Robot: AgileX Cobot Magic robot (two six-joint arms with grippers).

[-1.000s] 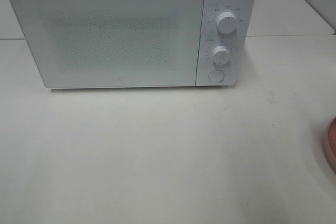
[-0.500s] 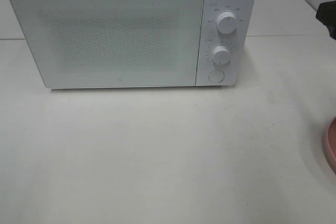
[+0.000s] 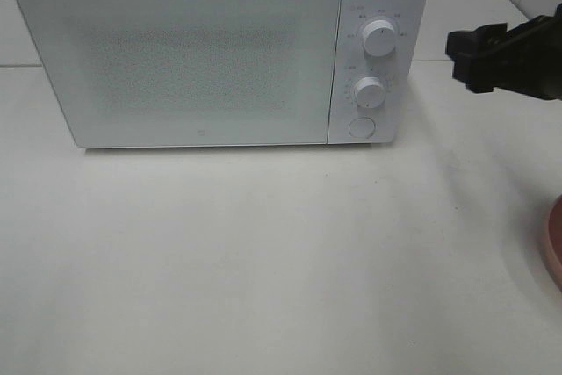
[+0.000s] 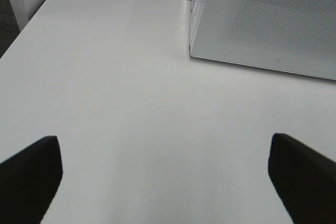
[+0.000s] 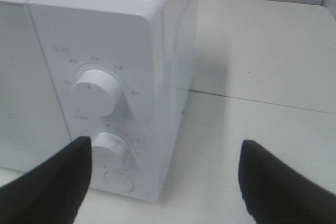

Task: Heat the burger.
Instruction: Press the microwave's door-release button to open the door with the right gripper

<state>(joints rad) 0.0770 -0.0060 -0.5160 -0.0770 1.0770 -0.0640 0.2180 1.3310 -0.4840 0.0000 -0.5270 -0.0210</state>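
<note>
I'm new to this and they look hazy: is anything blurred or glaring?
High view: flat, washed-out light; right fingers slightly soft. Left wrist view: left fingers dark, soft-edged. Right wrist view: microwave fairly sharp, a bright glint on its top.

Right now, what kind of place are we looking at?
Probably a kitchen corner: a white microwave stands on a pale counter, and a pink plate sits off to the right.

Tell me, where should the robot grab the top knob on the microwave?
Pinch the top knob by its round sides, coming straight at the front of the microwave. It sticks out like a short drum, so its sides are free.
</note>
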